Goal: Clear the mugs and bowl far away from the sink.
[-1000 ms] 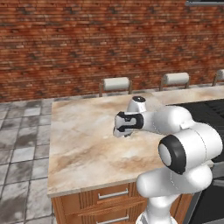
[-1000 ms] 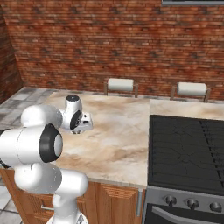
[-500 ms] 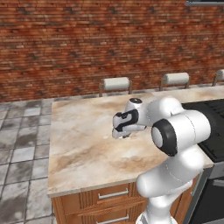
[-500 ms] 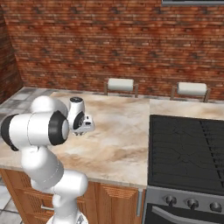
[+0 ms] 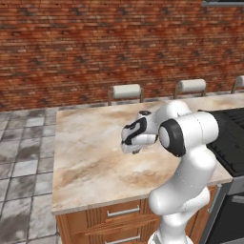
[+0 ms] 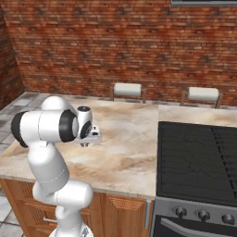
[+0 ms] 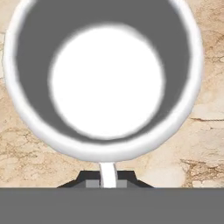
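Over the marble counter (image 5: 90,157), the gripper (image 7: 108,177) carries the white mug (image 7: 103,78), fingers pinched tight on its handle.

Compared with a second ago, the arm has folded in: the elbow now swings in front of the base cameras, while the hand hangs at much the same spot above the counter's middle, beside the black stovetop (image 6: 199,157). The mug rides clear of the stone, so this looks like the carry leg, with set-down still to come.
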Tool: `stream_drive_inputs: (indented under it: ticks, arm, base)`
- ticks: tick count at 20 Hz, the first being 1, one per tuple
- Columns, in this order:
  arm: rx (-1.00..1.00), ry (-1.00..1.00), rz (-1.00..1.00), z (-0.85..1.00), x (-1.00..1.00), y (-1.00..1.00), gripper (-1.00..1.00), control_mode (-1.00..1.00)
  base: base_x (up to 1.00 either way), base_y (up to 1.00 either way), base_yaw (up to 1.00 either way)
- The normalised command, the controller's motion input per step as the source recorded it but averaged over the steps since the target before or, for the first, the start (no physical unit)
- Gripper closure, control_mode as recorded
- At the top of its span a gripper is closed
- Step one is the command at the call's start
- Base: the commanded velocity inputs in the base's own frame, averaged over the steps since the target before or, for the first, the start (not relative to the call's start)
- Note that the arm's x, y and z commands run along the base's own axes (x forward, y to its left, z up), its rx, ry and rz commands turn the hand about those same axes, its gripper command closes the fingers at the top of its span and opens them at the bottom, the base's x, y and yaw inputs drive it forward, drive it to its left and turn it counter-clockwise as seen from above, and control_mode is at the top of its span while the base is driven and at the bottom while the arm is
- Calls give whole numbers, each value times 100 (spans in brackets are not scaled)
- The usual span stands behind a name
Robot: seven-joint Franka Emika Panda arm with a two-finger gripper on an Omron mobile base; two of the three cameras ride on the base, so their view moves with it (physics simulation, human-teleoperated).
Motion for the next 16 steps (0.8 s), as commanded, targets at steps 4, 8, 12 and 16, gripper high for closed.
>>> stream_drive_inputs:
  ticks: [4,8,12,16]
  arm:
    - [0,3,0,-32,20,1,-100,-100]
    - [0,0,0,9,2,4,-100,-100]
    - [0,0,0,29,-2,0,-100,-100]
    - [0,0,0,37,-18,-4,-100,-100]
  base:
    - [0,0,0]
    - [0,0,0]
    - [0,0,0]
    - [0,0,0]
